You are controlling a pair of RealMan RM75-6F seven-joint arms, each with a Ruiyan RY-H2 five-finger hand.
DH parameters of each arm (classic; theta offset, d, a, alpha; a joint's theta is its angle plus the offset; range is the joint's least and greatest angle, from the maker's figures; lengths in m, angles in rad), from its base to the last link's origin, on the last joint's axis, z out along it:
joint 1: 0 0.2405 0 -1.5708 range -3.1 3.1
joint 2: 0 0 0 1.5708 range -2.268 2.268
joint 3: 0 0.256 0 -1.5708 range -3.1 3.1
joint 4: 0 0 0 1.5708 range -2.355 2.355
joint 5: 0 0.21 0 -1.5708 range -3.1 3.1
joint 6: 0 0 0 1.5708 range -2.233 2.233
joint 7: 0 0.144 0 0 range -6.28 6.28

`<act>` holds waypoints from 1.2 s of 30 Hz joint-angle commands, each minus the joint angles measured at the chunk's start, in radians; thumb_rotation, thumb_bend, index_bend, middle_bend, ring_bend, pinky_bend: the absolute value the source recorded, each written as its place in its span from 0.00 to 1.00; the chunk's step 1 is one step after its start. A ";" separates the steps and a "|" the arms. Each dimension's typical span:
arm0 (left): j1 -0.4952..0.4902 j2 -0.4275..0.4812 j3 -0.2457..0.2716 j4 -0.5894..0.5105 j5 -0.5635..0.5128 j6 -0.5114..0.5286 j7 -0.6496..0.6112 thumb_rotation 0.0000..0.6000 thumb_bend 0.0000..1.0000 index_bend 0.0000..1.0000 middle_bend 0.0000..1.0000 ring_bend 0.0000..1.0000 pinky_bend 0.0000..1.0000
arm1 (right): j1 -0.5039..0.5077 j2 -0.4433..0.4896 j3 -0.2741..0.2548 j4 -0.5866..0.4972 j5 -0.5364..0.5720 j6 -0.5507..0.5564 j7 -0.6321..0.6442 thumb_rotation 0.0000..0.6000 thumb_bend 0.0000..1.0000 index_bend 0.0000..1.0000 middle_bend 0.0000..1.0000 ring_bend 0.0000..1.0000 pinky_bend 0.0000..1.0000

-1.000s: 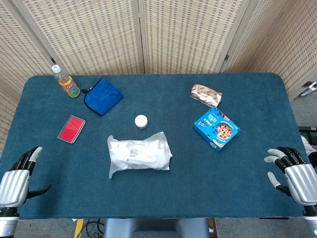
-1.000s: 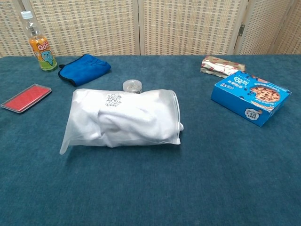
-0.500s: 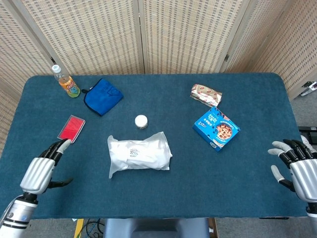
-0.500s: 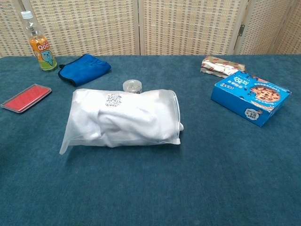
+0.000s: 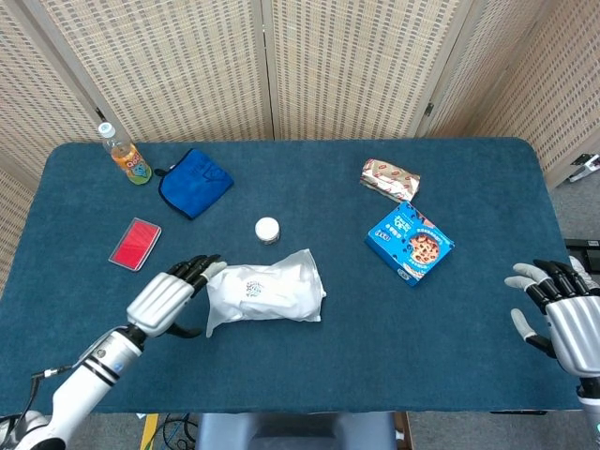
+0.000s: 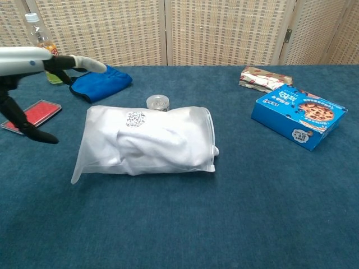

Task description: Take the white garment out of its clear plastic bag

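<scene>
A white garment folded inside a clear plastic bag (image 5: 264,290) (image 6: 150,140) lies in the middle of the blue table. My left hand (image 5: 169,296) (image 6: 33,70) hovers just left of the bag, fingers spread and holding nothing, its fingertips close to the bag's left end. At the table's right edge my right hand (image 5: 562,317) stays open and away from everything; the chest view does not show it.
A small round jar (image 5: 267,229) stands just behind the bag. At the back left are a blue cloth (image 5: 195,181), a drink bottle (image 5: 125,156) and a red flat case (image 5: 135,243). A blue cookie box (image 5: 410,242) and a snack packet (image 5: 390,177) lie to the right.
My left hand has swept in from the table's front left edge toward the bag and now shows in the chest view. The right hand has barely shifted.
</scene>
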 commanded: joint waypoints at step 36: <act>-0.306 -0.450 0.049 0.499 -0.091 0.011 -0.033 1.00 0.29 0.55 0.55 0.59 0.75 | 0.017 -0.014 -0.001 0.005 0.000 -0.046 0.008 1.00 0.35 0.34 0.25 0.14 0.20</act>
